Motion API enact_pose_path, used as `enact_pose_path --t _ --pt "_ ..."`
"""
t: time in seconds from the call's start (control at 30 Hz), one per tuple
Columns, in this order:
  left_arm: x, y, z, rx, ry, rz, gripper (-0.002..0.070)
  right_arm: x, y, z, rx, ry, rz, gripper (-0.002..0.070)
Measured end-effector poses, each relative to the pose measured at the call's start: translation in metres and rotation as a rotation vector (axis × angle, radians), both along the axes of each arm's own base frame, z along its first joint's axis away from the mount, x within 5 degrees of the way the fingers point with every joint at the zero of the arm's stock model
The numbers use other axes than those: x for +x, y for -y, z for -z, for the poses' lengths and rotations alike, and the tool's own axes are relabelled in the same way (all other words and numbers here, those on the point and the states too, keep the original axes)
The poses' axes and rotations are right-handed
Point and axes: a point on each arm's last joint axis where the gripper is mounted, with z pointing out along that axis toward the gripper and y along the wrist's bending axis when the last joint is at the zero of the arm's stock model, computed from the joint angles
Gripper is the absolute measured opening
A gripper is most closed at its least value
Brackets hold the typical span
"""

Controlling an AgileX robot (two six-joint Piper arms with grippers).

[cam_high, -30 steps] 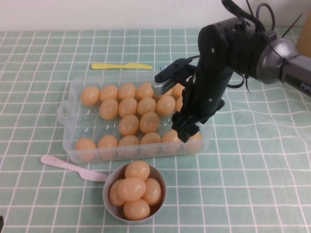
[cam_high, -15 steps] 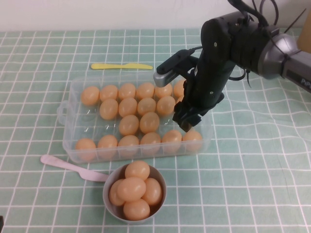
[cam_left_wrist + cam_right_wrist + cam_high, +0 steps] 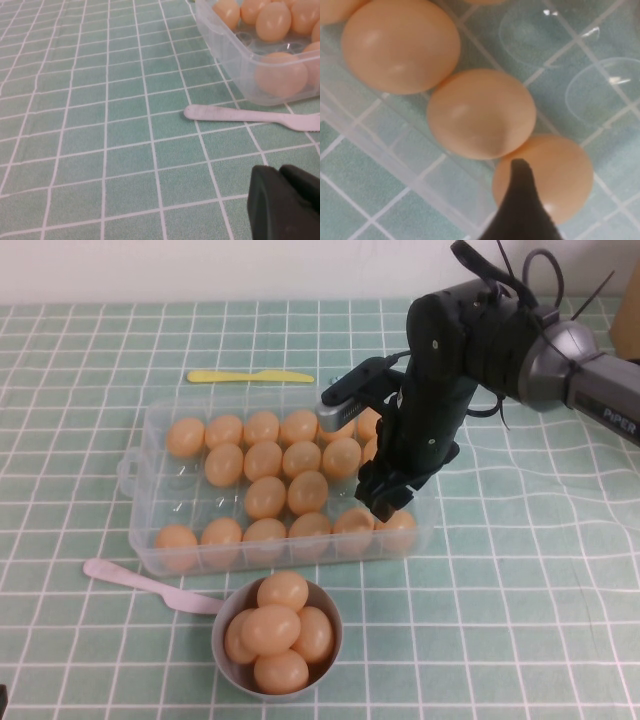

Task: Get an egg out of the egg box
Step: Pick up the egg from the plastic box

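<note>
Your right claw (image 3: 388, 502) is hanging over the egg box (image 3: 148, 430) at its front right corner, jaws spread, holding nothing. In the right wrist view one dark fingertip (image 3: 520, 200) is overlapping the egg (image 3: 555, 175) in the corner slot; whether it's touching, can't tell. The other finger isn't showing there. That egg (image 3: 402, 525) is sitting just inside the front wall, with a neighbour (image 3: 481, 114) touching it along the front row.

To do this well you're wanting the jaws straddling the corner egg, not its neighbour, one finger each side. Come straight down so a finger isn't jamming between the two eggs or catching the box wall. Close gently; the shell looks smooth and could slip out.

Left claw (image 3: 287, 200) is parked over the tablecloth near the front left corner, jaws pressed together, near a pink knife (image 3: 250, 116) beside the box. The grey bowl (image 3: 225, 615) in front of the box is already holding eggs.
</note>
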Motion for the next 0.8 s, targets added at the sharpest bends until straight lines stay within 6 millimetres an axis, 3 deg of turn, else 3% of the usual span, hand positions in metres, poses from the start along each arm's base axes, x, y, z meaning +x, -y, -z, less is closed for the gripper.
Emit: enact_pose_path --t 0.37,0.8 --pt "0.0 0.0 0.0 0.0 0.0 0.0 -0.0004 0.002 -0.002 0.013 -0.011 -0.028 0.001 0.0451" --pt "0.0 0.0 0.0 0.0 0.0 0.0 -0.0004 0.002 -0.002 0.013 -0.011 -0.028 0.001 0.0451"
